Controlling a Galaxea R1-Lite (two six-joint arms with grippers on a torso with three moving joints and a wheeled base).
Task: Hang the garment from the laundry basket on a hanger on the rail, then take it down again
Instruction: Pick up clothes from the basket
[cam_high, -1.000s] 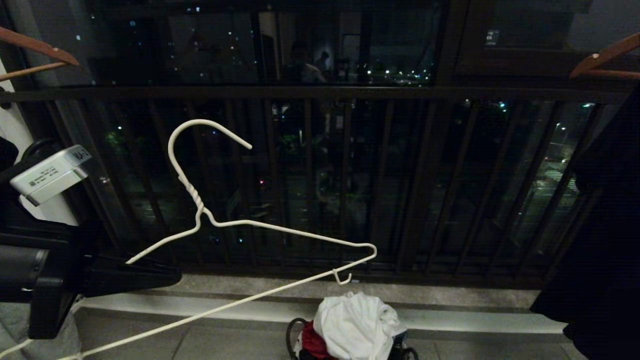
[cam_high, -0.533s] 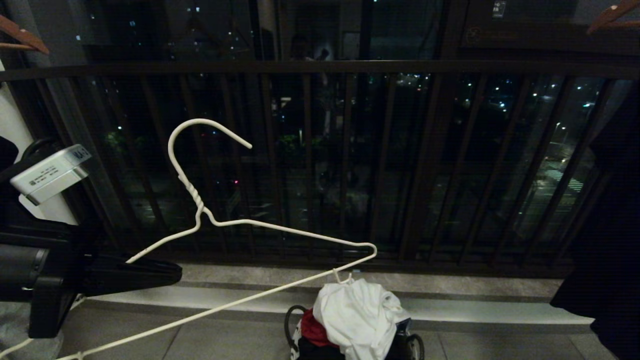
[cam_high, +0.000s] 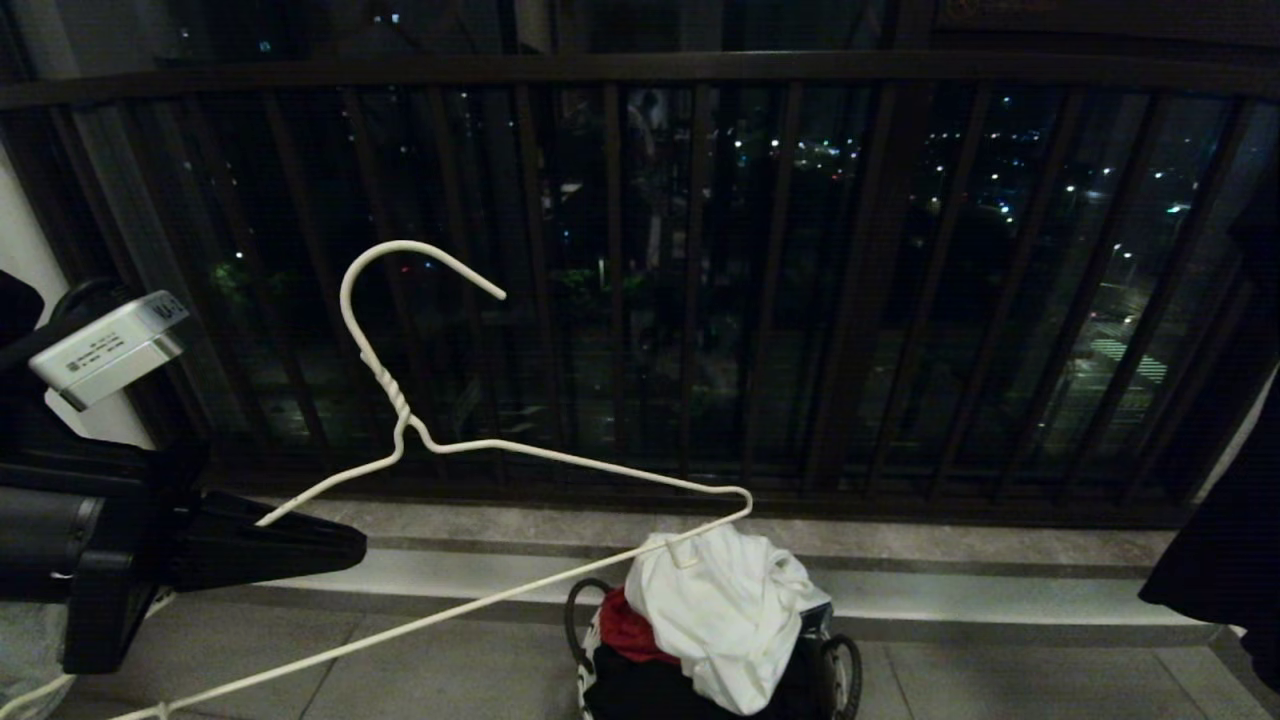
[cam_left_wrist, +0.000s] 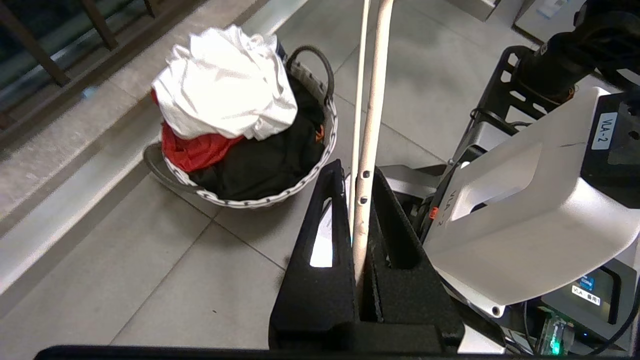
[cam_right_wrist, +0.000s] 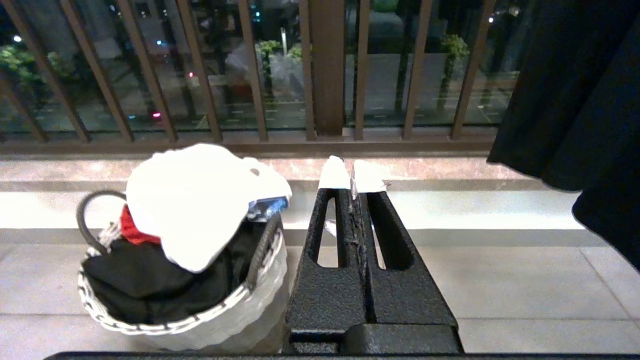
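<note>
Item one: the left claw (cam_high: 340, 545), lower left of the head view, fingers pressed together and pinching the hanger (cam_high: 400, 420). In the left wrist view we see the white wire gripped between the two black fingers (cam_left_wrist: 320, 240), with the claw (cam_left_wrist: 357, 172) pointing toward the floor tiles.

Item two: the hanger, thin white wire with a twisted neck. Its hook curves toward the upper left centre of the head view; its far shoulder and small notch hook reach down to centre frame, overlapping the top of the garment from this view. We cannot tell whether they touch.

Item three: the garment (cam_high: 725, 610), white and crumpled, piled on top of the laundry basket (cam_high: 845, 675) at lower centre of the head view. A blue patch shows at its edge in the right wrist view.

Item four: the laundry basket, round, with a white-patterned rim and black loop handles, standing on the tiled floor near the step below the balcony railing (cam_high: 640, 70). We note red cloth (cam_high: 630, 630) and black cloth (cam_left_wrist: 260, 165) under the garment.

Item five: the right claw (cam_right_wrist: 351, 175), fingers pressed together and empty, just beside the basket in its own wrist view.

Item six: a dark hanging cloth (cam_high: 1215, 560), right edge of the head view.
</note>
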